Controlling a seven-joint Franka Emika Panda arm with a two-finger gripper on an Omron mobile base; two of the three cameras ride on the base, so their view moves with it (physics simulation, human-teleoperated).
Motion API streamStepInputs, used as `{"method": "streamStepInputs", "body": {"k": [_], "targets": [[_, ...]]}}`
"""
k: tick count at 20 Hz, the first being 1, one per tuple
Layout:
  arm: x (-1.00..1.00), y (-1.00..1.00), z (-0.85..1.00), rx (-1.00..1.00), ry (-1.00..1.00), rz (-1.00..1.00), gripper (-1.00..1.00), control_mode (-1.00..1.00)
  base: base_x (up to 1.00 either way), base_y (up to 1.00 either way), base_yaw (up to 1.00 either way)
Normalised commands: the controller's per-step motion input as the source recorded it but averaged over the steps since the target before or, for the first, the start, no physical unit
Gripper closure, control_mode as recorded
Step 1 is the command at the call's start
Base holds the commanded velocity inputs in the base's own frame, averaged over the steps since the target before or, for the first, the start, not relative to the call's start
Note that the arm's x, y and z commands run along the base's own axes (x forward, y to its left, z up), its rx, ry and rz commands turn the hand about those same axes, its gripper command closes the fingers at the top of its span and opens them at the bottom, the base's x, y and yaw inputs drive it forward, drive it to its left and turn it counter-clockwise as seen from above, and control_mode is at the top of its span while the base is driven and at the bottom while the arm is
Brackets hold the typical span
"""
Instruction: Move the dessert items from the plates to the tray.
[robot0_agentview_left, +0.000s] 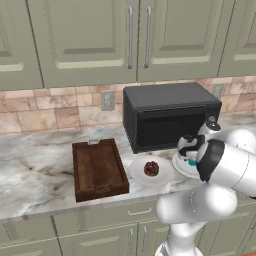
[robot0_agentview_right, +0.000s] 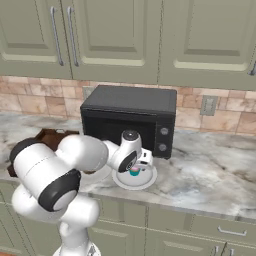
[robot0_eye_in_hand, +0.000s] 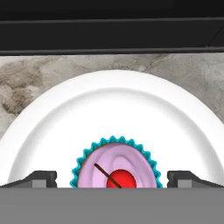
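The pink-frosted cupcake (robot0_eye_in_hand: 116, 164) with its red top and teal wrapper stands on a white plate (robot0_eye_in_hand: 113, 105) in front of the microwave. My gripper (robot0_eye_in_hand: 113, 179) hangs just above it, open. One fingertip (robot0_eye_in_hand: 41, 177) is on each side of the cupcake and neither touches it. From the base, the gripper (robot0_agentview_left: 190, 152) covers most of that plate (robot0_agentview_left: 179, 166), and a bit of teal wrapper (robot0_agentview_right: 134, 172) peeks out beneath the hand. The chocolate pastry (robot0_agentview_left: 151, 168) rests on the other plate (robot0_agentview_left: 140, 172). The wooden tray (robot0_agentview_left: 99, 170) lies left of it with nothing in it.
A black microwave (robot0_agentview_left: 170, 117) stands right behind the plates, close to my hand. The marble counter (robot0_agentview_right: 210, 170) runs to the right. Cabinet doors hang above, and the counter's front edge is just before the plates.
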Motion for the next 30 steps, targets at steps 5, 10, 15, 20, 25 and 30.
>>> {"method": "streamStepInputs", "body": {"k": [5,10,15,20,25,30], "targets": [[0.01,-0.01,-0.10,0.00,0.00,0.00,1.00,-1.00,0.00,0.00,0.00],[-0.01,0.00,0.00,0.00,0.00,0.00,1.00,-1.00,0.00,0.00,0.00],[-0.12,0.00,0.37,0.00,0.00,0.00,1.00,-1.00,0.00,0.00,0.00],[-0.05,0.00,0.68,0.00,0.00,0.00,1.00,-1.00,0.00,0.00,0.00],[-0.10,0.10,0.45,0.03,0.00,0.00,1.00,-1.00,0.00,0.00,0.00],[-0.15,0.38,0.12,0.01,0.00,0.00,1.00,-1.00,0.00,0.00,0.00]]}}
